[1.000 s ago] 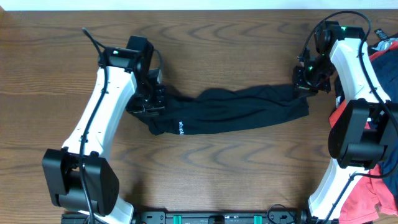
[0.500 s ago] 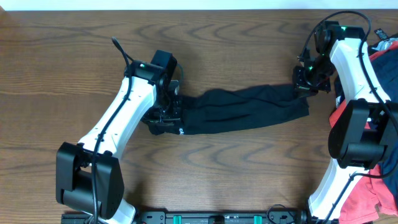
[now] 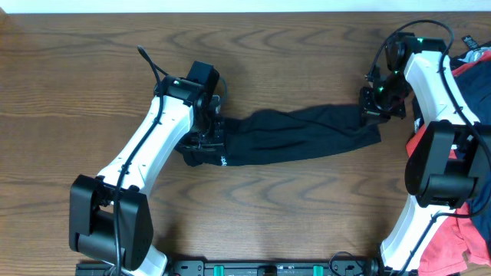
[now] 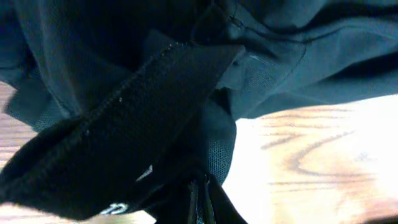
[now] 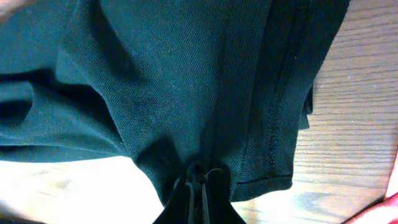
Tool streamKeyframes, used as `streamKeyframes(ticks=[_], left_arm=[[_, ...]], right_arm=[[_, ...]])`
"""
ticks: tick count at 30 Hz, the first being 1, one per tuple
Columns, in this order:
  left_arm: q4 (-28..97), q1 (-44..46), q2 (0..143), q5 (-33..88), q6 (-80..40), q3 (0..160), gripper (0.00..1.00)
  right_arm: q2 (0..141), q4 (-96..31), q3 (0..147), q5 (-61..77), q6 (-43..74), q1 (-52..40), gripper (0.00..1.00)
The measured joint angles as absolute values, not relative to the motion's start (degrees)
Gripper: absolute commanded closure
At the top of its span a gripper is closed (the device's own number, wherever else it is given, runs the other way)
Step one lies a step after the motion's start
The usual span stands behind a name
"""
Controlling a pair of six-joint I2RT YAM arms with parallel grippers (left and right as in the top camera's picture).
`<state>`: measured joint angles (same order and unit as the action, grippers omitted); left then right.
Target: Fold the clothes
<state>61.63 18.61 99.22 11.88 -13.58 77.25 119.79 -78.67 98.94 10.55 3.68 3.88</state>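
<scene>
Where the overhead cam looks down, the black shirt [image 3: 299, 136] lies bunched in a long strip across the table [image 3: 268, 61], my left gripper [image 3: 205, 139] clamped on its left end, right gripper [image 3: 374, 107] on its right end; coral-red clothes [image 3: 453, 234] sit at the far right edge. L wrist cam: jaws together on black fabric w/ a white logo mark [image 4: 144, 174]. R wrist cam: jaws pinching shirt beside its stitched hem [image 5: 270, 130].

White link shells were fitted on the left arm [image 3: 146, 142] and right arm [image 3: 435, 77], with black joint housings [image 3: 107, 226] at the ends. A green LED [image 3: 175, 80] was lit near each wrist. Black cables [image 3: 150, 61] were routed externally. The left gripper [image 4: 200, 186] and right gripper [image 5: 199, 174] were finished black.
</scene>
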Motion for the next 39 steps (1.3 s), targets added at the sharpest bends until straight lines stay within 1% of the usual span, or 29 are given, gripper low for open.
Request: streamKeyframes(ticks=[13, 19, 20, 21, 22, 23, 24, 25, 26, 28, 32, 34, 35, 37, 39], left_arm=[[61.08, 18.59, 99.22, 8.8, -13.82, 76.86, 0.94], [59.46, 18.61, 99.22, 8.6, -14.68, 73.47, 0.93], [59.33, 18.59, 99.22, 8.6, -14.79, 73.06, 0.78], [59.02, 18.59, 99.22, 8.58, -14.66, 72.69, 0.63], [58.41, 18.61, 99.22, 8.58, -14.72, 72.44, 0.55], [57.47, 18.61, 99.22, 8.58, -15.05, 72.36, 0.54], [56.75, 18.59, 99.22, 8.58, -15.11, 72.36, 0.49], [55.55, 18.59, 99.22, 8.58, -15.0, 72.36, 0.39], [54.52, 18.55, 99.22, 8.58, -15.0, 72.36, 0.33], [52.58, 18.48, 99.22, 8.6, -15.22, 72.34, 0.33], [50.22, 18.17, 99.22, 8.6, -15.22, 72.34, 0.33], [49.71, 17.74, 99.22, 8.58, -15.25, 72.34, 0.35], [49.63, 17.54, 99.22, 8.58, -15.22, 72.34, 0.39], [49.56, 17.17, 99.22, 8.58, -15.46, 72.36, 0.44], [49.28, 16.88, 99.22, 8.58, -15.33, 72.36, 0.45]], right_arm=[[119.79, -78.61, 98.89, 10.55, 4.19, 3.88, 0.99], [119.79, -78.54, 98.19, 10.55, 4.36, 3.88, 0.99], [119.77, -78.37, 97.93, 10.57, 4.38, 3.88, 0.98], [119.79, -78.13, 97.76, 10.57, 4.38, 3.88, 0.92], [119.79, -77.87, 97.67, 10.59, 4.71, 3.88, 0.87], [119.77, -77.36, 97.65, 10.61, 4.6, 3.88, 0.71], [119.77, -76.9, 97.65, 10.63, 4.99, 3.88, 0.52], [119.79, -76.69, 97.65, 10.66, 4.97, 3.88, 0.39], [119.79, -76.4, 97.65, 10.72, 4.97, 3.88, 0.35], [119.77, -75.99, 97.65, 10.83, 5.06, 3.88, 0.33], [119.77, -75.5, 97.65, 11.11, 4.99, 3.88, 0.35], [119.79, -75.61, 97.8, 11.16, 4.97, 3.88, 0.37], [119.77, -75.79, 98.13, 11.2, 4.99, 3.88, 0.37], [119.79, -76.16, 99.55, 11.42, 5.02, 3.88, 0.35], [119.79, -77.19, 102.63, 12.12, 5.06, 3.88, 0.32]])
